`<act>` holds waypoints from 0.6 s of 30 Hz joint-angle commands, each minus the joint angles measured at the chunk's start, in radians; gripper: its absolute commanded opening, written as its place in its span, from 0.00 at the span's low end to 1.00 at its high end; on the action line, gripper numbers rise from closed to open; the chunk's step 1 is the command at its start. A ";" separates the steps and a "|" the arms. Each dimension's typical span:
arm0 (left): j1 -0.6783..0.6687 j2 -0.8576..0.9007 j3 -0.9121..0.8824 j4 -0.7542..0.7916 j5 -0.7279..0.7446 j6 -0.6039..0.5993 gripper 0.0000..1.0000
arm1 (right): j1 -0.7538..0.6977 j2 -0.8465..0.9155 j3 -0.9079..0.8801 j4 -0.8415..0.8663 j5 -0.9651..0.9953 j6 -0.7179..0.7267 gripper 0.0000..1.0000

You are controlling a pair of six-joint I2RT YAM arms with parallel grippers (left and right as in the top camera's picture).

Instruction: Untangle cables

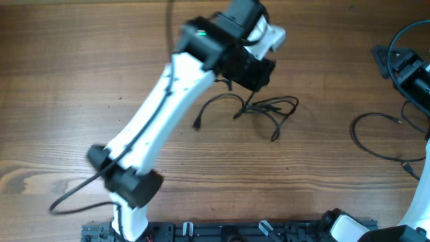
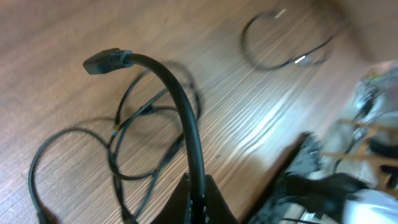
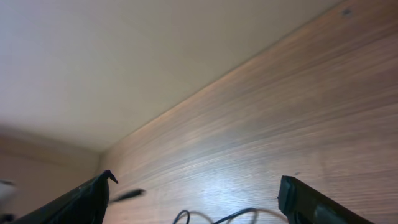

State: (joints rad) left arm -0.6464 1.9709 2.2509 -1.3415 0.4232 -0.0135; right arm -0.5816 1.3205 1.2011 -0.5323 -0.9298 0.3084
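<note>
In the left wrist view my left gripper (image 2: 198, 184) is shut on one black cable (image 2: 180, 99). That cable arches up from the jaws to a plug end (image 2: 102, 61). Beneath it the other cables (image 2: 140, 127) lie in loose tangled loops on the wood. From overhead, the left gripper (image 1: 253, 72) hangs well above the tangle (image 1: 265, 107). A separate cable (image 1: 376, 138) curls on the table at the right, near my right gripper (image 1: 398, 64). In the right wrist view the right gripper (image 3: 196, 190) is open, its fingers (image 3: 84, 199) wide apart above a cable loop (image 3: 230, 216).
The wooden table (image 1: 67, 81) fills the overhead view. My left arm (image 1: 158, 114) crosses it from the front edge to the middle. A thick black arm wire (image 1: 74, 195) trails at the front left. A wall edge (image 3: 155, 118) shows beyond the table.
</note>
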 commanded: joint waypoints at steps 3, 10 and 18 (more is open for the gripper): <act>0.112 -0.064 0.016 0.088 0.240 -0.146 0.04 | 0.107 0.009 0.002 -0.015 -0.112 -0.025 0.86; 0.314 -0.084 0.016 0.501 0.655 -0.560 0.04 | 0.342 0.009 0.002 -0.053 -0.107 -0.165 0.86; 0.341 -0.085 0.016 1.029 0.722 -1.131 0.04 | 0.530 0.009 0.002 -0.057 0.023 -0.312 0.91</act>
State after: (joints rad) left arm -0.3012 1.9106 2.2536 -0.4145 1.0920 -0.9001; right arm -0.0891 1.3239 1.2003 -0.5911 -0.9806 0.0593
